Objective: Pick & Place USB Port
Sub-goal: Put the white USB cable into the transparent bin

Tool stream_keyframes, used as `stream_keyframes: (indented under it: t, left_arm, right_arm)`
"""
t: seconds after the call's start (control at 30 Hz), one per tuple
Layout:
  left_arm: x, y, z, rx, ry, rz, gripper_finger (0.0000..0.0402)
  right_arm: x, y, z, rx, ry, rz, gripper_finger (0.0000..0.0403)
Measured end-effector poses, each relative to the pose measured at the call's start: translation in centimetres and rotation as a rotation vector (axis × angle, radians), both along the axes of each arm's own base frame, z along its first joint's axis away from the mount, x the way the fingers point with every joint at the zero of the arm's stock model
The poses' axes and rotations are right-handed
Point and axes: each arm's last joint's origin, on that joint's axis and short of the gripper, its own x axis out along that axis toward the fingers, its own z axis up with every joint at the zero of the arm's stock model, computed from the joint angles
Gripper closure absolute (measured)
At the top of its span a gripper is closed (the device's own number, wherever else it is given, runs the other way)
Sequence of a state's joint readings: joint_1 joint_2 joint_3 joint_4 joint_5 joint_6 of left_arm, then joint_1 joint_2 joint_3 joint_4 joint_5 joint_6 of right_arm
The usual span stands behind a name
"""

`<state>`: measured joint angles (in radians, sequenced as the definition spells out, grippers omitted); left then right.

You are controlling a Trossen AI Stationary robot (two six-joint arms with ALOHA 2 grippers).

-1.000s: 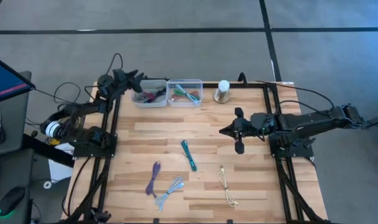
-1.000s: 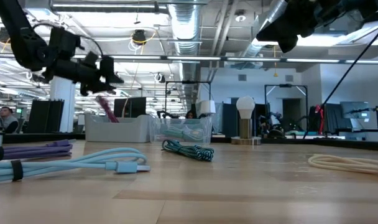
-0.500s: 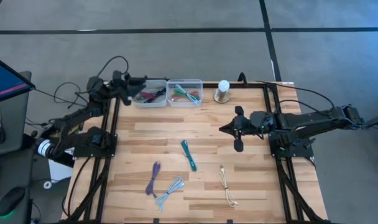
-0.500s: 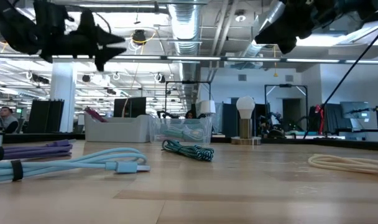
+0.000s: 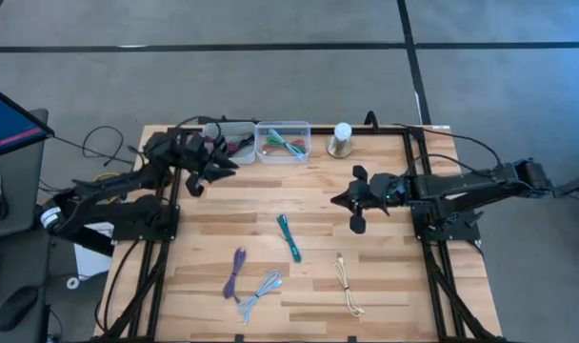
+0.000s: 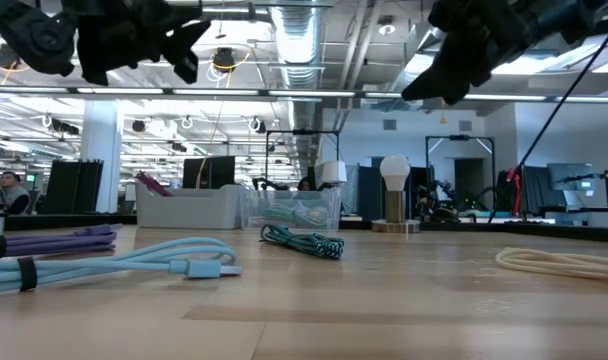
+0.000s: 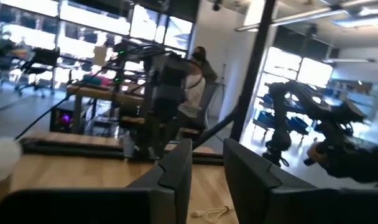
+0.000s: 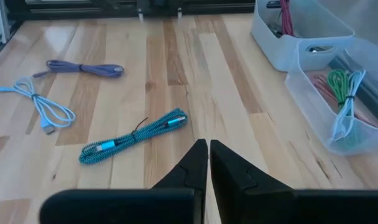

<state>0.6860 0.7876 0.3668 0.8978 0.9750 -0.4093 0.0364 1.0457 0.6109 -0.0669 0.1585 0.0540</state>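
Note:
Several coiled USB cables lie flat on the wooden table: a teal one (image 5: 289,236) (image 8: 133,140), a purple one (image 5: 236,272), a light blue one (image 5: 259,293) and a cream one (image 5: 347,286). At the far edge stand an opaque grey bin and a clear bin. The left bin (image 5: 234,152) holds a pink cable, and the right bin (image 5: 283,152) holds green ones. My left gripper (image 5: 213,164) (image 7: 207,168) hovers high by the left bin's near side, roughly level and open, with nothing between its fingers. My right gripper (image 5: 352,200) (image 8: 208,152) hangs shut and empty above the table's right half, pointing toward the teal cable.
A small lamp with a white round top (image 5: 342,140) stands at the far edge, right of the bins. Black frame rails run along the table's left side (image 5: 168,238) and right side (image 5: 432,267). Bare wood lies between the bins and the cables.
My left gripper has risen from over the left bin and drawn back toward the table's near edge, tipping up from pointing down to about level. The pink cable that stood up under it now lies lower in the bin. My right gripper has dipped slightly, toward the table's left.

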Motion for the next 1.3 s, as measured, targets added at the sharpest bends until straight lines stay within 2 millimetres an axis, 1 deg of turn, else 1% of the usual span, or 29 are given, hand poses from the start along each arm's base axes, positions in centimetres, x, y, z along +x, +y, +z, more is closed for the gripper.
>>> stream_keyframes:
  t: [0.13,0.23,0.33,0.43,0.53,0.67,0.77,0.87,0.97,1.1,1.23,1.3]
  left_arm:
    - [0.7,-1.2,0.0,0.042,-0.036,-0.033,0.0327]
    - [0.7,-1.8,-0.1,0.037,-0.037,-0.065,0.0343]
    - [0.0,-2.4,-0.5,0.043,-0.05,-0.072,0.0359]
    - [-1.0,-3.1,-1.3,0.048,-0.064,-0.074,0.0375]
    - [-2.1,-3.6,-2.4,0.044,-0.081,-0.051,0.0391]
    - [-2.8,-3.9,-4.4,-0.011,-0.061,0.021,0.0395]
    - [-2.9,-3.9,-5.6,-0.036,-0.044,0.049,0.0396]
    - [-2.9,-3.9,-6.2,-0.053,-0.027,0.063,0.0396]
    - [-2.9,-3.8,-6.3,-0.06,-0.017,0.066,0.0396]
    - [-2.9,-3.8,-6.4,-0.062,-0.013,0.066,0.0395]
    - [-2.9,-3.8,-6.4,-0.062,-0.013,0.065,0.0394]
    - [-2.9,-3.8,-6.4,-0.062,-0.013,0.065,0.0395]
  right_arm:
    - [0.1,0.1,-0.1,0.013,0.005,-0.001,0.0391]
    - [-0.2,0.1,0.2,0.032,-0.012,-0.01,0.0391]
    - [-1.0,0.3,0.6,0.031,-0.006,0.001,0.0391]
    - [-2.2,0.6,0.9,0.029,0.027,0.018,0.0391]
    - [-3.5,0.8,1.4,0.067,0.031,0.01,0.0395]
    - [-4.9,1.1,1.8,0.157,0.029,-0.024,0.0401]
    - [-5.9,1.3,1.2,0.278,0.113,-0.098,0.0401]
    - [-6.6,1.9,0.3,0.387,0.218,-0.169,0.0402]
    - [-6.6,2.9,-0.1,0.437,0.254,-0.162,0.0402]
    - [-6.1,3.8,-0.2,0.396,0.258,-0.081,0.04]
    - [-5.0,4.3,0.1,0.354,0.186,-0.011,0.0398]
    - [-4.4,4.5,0.3,0.39,0.141,-0.005,0.0398]
